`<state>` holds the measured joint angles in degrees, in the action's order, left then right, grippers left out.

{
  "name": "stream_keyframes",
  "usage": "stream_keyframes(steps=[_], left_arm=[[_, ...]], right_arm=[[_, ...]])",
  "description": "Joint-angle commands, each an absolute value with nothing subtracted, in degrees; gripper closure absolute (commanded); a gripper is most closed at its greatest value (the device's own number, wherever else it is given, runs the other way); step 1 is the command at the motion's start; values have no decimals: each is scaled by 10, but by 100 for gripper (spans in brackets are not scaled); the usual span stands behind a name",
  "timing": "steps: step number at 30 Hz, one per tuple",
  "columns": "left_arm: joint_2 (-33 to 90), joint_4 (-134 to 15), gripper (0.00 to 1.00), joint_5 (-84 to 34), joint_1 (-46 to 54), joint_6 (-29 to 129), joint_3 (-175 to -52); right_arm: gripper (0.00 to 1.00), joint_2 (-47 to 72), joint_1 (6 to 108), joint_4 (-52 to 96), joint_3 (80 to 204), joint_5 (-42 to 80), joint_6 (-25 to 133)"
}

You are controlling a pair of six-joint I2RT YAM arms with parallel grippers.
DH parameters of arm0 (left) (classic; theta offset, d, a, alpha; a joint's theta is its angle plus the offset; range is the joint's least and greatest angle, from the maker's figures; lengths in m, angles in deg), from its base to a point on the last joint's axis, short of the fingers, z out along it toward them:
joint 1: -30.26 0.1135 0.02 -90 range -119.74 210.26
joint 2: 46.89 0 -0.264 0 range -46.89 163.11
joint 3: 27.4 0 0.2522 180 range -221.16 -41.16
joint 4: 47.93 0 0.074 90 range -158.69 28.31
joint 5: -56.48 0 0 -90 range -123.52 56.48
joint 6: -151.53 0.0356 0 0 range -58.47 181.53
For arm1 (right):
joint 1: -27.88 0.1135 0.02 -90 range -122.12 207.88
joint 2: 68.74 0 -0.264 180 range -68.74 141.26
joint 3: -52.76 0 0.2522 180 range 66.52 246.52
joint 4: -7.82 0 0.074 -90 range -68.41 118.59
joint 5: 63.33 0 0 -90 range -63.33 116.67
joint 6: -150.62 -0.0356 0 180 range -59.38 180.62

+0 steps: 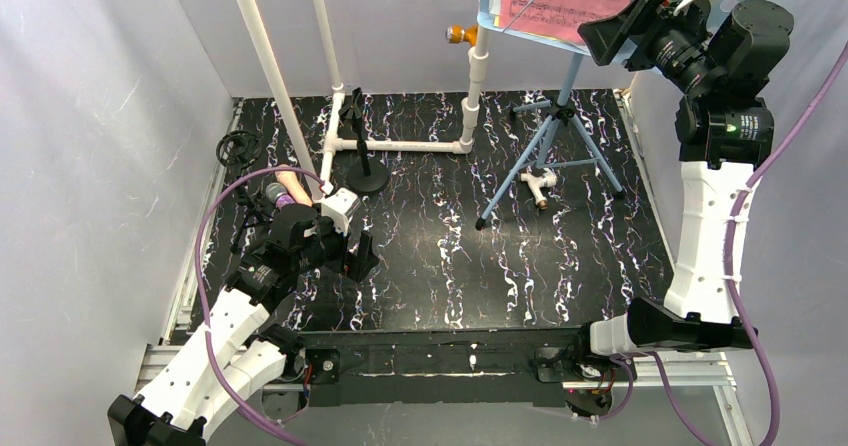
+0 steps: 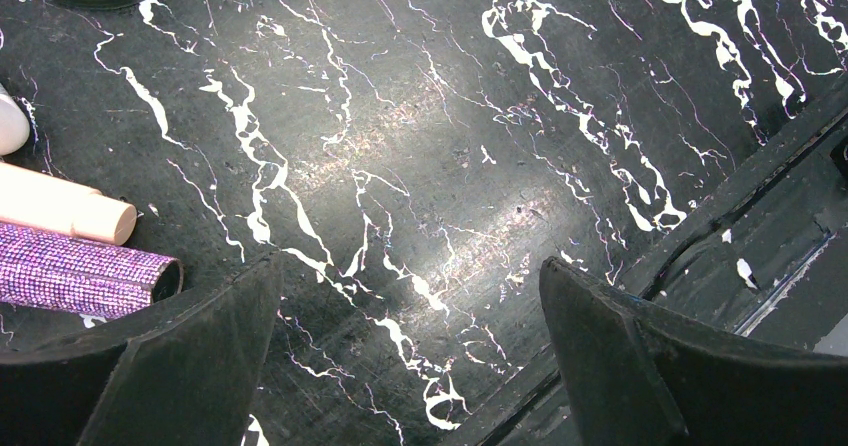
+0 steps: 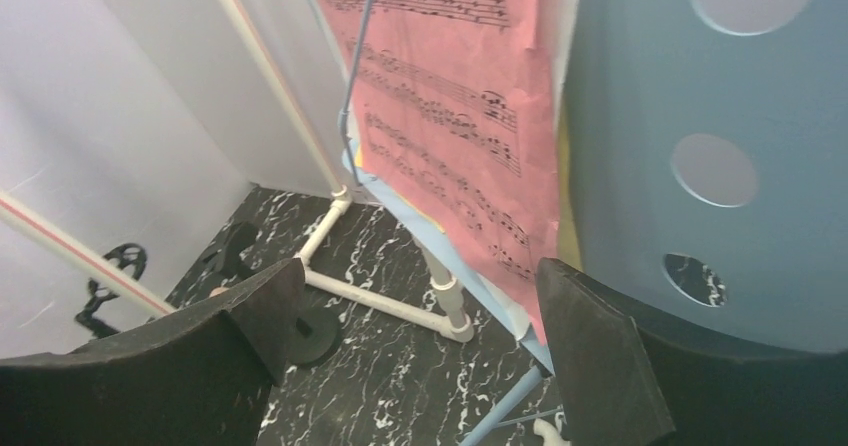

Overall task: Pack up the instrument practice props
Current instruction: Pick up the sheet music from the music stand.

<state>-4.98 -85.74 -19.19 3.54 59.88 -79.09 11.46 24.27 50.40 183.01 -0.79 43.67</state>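
Marbled tabletop (image 1: 450, 256) — pipe frame (image 1: 400, 147), purple microphone (image 2: 80, 271)

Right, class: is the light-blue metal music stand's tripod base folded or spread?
Spread: the light-blue metal tripod base has legs splayed, feet apart on the black marbled tabletop.

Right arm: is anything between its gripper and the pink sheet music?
Nothing visible blocks the right gripper from the pink sheet music. A thin grey wire runs down over the page's left edge only.

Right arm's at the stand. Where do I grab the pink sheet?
Probably pinch the pink sheet at its lower right edge, from the right, where the open right end effector hovers. It hangs flat on the blue rack, so only an edge offers a grip.
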Motion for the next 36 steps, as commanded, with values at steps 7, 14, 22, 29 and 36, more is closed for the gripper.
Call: stream_keyframes(steps=[7,14,22,29,36], left_arm=[[-51,-865,0,-194,39,603,-799],[-51,-865,0,-194,38,603,-799],[-49,-865,0,-193,39,604,-800],[-45,-865,0,-194,39,603,-799],[-41,-865,0,-195,39,604,-800]], right_arm=[[5,116,243,507,1857,70,462],[5,128,243,491,1853,33,445],[13,121,243,480,1858,-27,432],[17,134,243,469,1861,-10,418],[33,162,263,456,1887,3,436]])
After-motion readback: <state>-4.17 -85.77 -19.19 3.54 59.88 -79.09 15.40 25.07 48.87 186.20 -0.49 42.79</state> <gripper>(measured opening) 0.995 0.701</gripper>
